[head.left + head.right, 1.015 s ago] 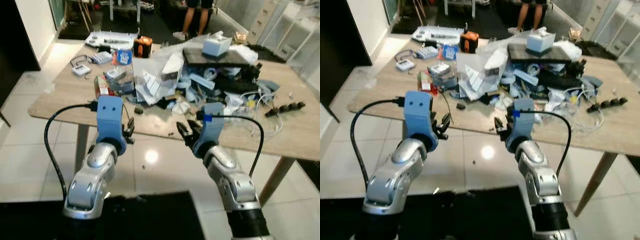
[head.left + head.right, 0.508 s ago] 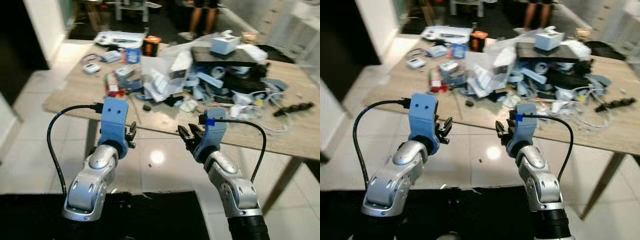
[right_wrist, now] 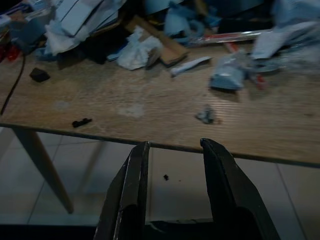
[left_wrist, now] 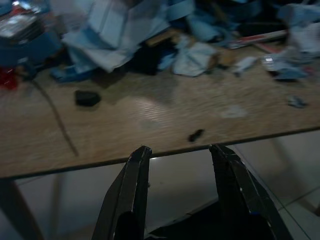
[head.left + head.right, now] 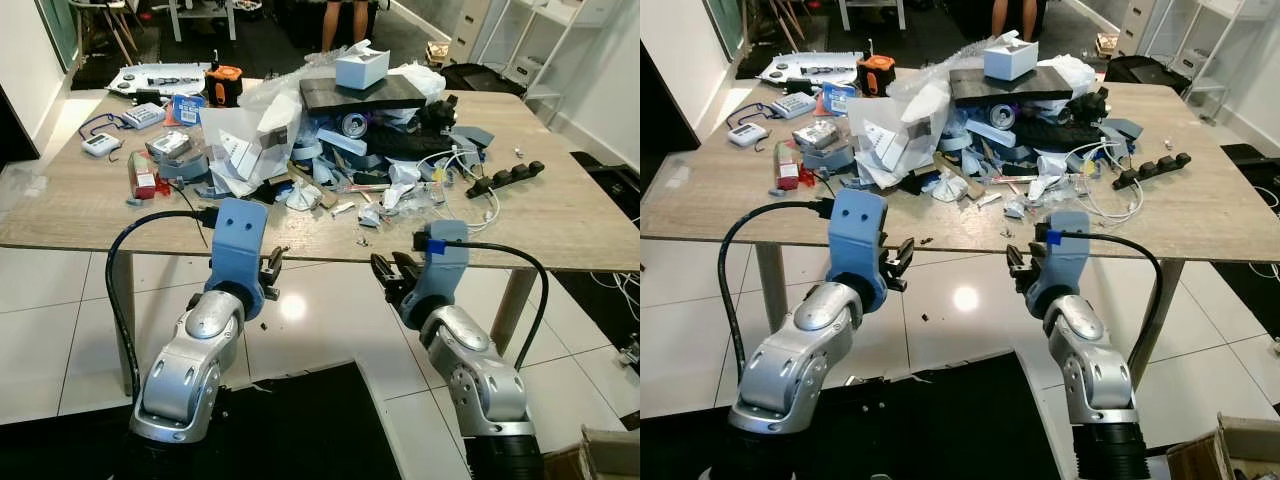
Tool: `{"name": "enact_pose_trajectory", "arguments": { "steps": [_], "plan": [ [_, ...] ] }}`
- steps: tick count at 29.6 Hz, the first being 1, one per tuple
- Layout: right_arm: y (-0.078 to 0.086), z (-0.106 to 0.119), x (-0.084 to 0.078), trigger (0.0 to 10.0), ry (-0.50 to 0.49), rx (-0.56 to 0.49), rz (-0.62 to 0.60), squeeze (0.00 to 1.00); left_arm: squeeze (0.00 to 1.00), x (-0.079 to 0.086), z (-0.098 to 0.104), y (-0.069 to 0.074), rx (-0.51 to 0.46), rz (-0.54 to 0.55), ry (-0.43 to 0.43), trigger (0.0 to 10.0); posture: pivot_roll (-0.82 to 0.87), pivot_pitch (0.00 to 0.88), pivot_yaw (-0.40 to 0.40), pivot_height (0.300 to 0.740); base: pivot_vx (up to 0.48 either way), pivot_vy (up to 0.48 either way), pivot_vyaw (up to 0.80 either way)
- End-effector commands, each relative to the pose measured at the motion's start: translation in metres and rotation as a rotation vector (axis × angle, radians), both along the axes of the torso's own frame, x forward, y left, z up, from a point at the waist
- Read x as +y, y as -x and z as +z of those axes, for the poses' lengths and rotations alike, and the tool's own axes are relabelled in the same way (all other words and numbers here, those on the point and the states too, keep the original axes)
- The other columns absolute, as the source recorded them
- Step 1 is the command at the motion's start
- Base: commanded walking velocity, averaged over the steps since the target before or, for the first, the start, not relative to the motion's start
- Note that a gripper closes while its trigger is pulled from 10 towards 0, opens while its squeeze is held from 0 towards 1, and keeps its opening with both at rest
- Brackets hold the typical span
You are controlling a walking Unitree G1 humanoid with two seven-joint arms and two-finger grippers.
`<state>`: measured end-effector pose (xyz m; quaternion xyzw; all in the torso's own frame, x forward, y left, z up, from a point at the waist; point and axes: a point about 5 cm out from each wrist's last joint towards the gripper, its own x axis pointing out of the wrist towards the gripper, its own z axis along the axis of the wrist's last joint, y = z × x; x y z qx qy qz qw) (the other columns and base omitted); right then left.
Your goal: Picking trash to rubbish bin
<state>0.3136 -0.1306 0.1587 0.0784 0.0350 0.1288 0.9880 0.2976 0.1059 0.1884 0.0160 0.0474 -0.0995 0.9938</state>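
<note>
A heap of trash (image 5: 320, 130) covers the middle of the wooden table (image 5: 80, 215): clear plastic bags, torn paper, blue wrappers and a crumpled white tissue (image 5: 300, 195). Small scraps lie near the front edge, among them a grey bit (image 3: 205, 115) and a black bit (image 4: 196, 135). My left gripper (image 5: 272, 272) hovers just in front of the table's near edge, open and empty. My right gripper (image 5: 390, 275) is level with it further right, also open and empty. Both wrist views look over the edge at the tissue (image 3: 135, 52) and the heap.
A white box (image 5: 362, 70) tops a black slab on the heap. A black power strip (image 5: 505, 178) with white cables lies to the right, a red item (image 5: 138, 178) and gadgets to the left. A person's legs (image 5: 345, 20) stand behind the table. A cardboard box (image 5: 610, 455) sits on the floor at right.
The whole picture has shifted and sharpened, so the camera has moved; the table is now seen more squarely. Both grippers keep the same open pose before the table edge.
</note>
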Motion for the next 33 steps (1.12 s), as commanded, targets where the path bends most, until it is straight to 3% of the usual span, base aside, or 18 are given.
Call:
{"name": "enact_pose_trajectory", "arguments": {
  "steps": [1,16,22,33],
  "plan": [
    [0.001,0.003,0.001,10.0,-0.001,-0.004,0.005,0.00,0.00,0.001,-0.005,0.001,0.028,0.012,-0.006,10.0,0.02,0.125,-0.041,0.740,0.000,0.000,0.00],
    [0.001,-0.001,-0.013,10.0,0.008,-0.014,-0.084,0.00,0.00,0.003,-0.003,0.002,-0.011,0.008,0.030,10.0,0.02,0.109,-0.030,0.740,0.000,0.000,0.00],
    [0.009,-0.017,-0.039,10.0,0.048,0.030,-0.195,0.00,0.00,0.003,-0.005,0.001,-0.024,0.013,0.005,10.0,0.01,0.099,-0.035,0.740,0.000,0.000,0.00],
    [0.009,-0.020,-0.034,10.0,0.078,0.054,-0.169,0.00,0.00,0.003,-0.014,-0.002,0.002,0.040,-0.030,10.0,-0.01,0.093,-0.040,0.740,0.000,0.000,0.00]
  ]
}}
